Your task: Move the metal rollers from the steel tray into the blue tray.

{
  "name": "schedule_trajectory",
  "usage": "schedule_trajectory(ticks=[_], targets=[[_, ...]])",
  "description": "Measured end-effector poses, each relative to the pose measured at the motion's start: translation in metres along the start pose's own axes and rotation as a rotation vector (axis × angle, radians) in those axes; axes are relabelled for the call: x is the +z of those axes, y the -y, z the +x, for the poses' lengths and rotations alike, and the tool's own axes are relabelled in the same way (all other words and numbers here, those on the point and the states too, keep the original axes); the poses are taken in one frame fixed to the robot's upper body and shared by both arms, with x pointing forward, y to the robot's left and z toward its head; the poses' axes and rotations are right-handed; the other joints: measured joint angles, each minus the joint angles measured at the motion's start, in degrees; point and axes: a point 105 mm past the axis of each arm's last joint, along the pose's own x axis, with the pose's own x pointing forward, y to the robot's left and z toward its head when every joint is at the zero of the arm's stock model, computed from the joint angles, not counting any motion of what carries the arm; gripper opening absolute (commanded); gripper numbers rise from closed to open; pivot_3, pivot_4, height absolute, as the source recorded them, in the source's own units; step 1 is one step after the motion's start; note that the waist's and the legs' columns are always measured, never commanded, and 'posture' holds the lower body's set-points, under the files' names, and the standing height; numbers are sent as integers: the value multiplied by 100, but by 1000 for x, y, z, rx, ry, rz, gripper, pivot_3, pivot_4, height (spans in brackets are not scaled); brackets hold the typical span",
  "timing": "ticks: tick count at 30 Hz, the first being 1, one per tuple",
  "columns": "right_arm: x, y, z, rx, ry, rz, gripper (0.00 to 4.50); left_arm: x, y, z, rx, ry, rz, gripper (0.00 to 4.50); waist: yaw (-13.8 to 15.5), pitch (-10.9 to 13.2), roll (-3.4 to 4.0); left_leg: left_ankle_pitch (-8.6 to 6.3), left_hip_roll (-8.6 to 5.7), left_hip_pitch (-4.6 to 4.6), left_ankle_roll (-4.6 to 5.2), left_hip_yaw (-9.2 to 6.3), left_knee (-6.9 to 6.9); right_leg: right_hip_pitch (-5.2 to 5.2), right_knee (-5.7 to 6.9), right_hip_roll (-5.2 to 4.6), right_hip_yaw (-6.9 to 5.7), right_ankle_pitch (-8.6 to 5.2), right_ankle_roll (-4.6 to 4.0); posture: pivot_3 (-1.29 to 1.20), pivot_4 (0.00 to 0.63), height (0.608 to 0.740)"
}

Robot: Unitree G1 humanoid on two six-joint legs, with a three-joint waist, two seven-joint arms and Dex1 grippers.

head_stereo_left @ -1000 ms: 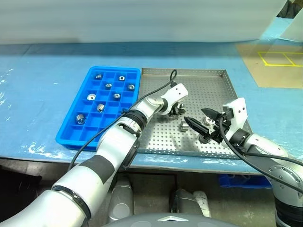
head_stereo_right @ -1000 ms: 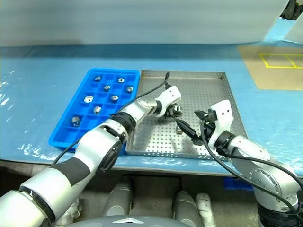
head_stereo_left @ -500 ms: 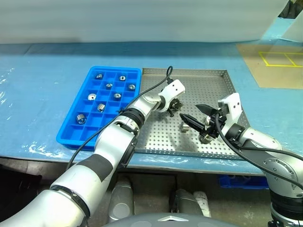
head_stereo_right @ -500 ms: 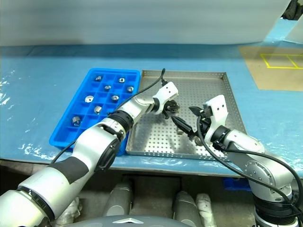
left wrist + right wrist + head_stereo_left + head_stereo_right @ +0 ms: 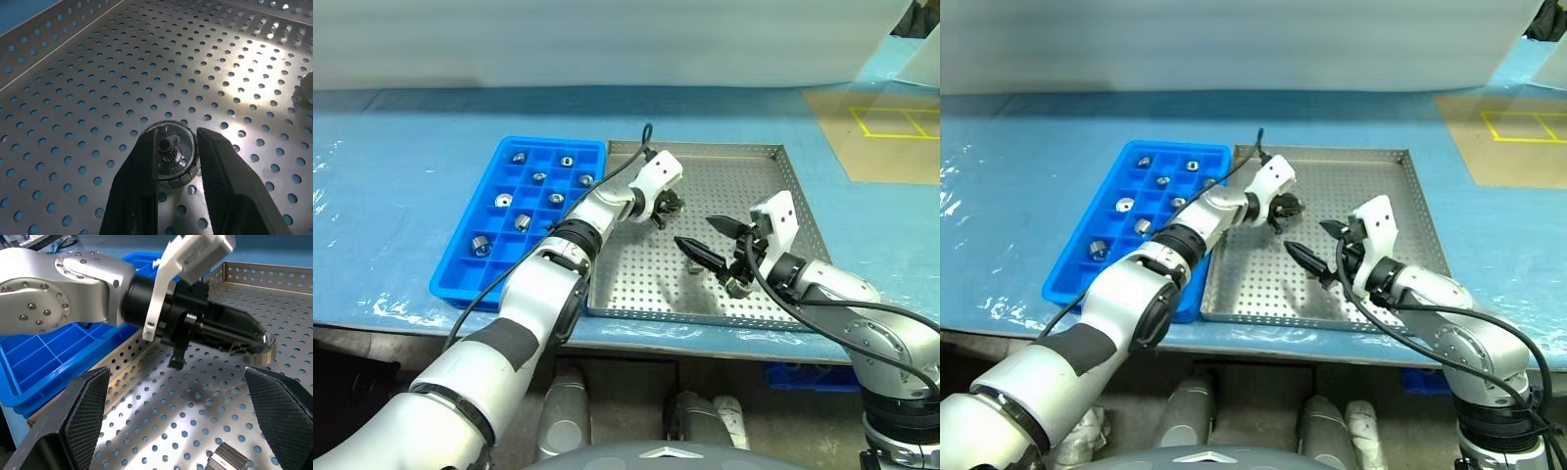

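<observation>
A metal roller (image 5: 172, 155) is clamped between the fingers of the left gripper (image 5: 668, 204) above the steel tray (image 5: 759, 162), presumably for carriage to the blue tray (image 5: 460, 262), while the right gripper (image 5: 710, 240) is held wide open near another roller (image 5: 229, 459).

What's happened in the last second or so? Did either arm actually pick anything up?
Yes. The left gripper closed on a roller, lifted it off the steel tray and moved toward the blue tray. The right gripper stayed open, drifting slightly left near another roller lying in the steel tray. The rollers already in the blue tray haven't moved.
</observation>
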Motion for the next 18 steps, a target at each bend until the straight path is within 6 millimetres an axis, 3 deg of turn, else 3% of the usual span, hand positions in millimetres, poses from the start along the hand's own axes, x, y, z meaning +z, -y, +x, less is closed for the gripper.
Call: schedule_trajectory(ticks=[6,12,18], targets=[[-3,-3,11,46,-7,9,4500,32,-31,-29,133,165,-49,822,-4,-1,1,0,2,2,0,-1,-9,-1,-1,1,-4,1,-4,153,150,740],[4,-3,24,118,-5,-13,4500,13,-33,-65,263,193,-119,822,44,0,1,3,10,-32,7,-5,-10,-21,-2,2,-26,2,-14,254,150,740],[7,-7,39,218,-23,-33,4500,25,-34,-118,463,270,-109,822,217,1,2,10,17,-59,16,-17,-1,-37,1,1,-53,5,-26,397,150,740]])
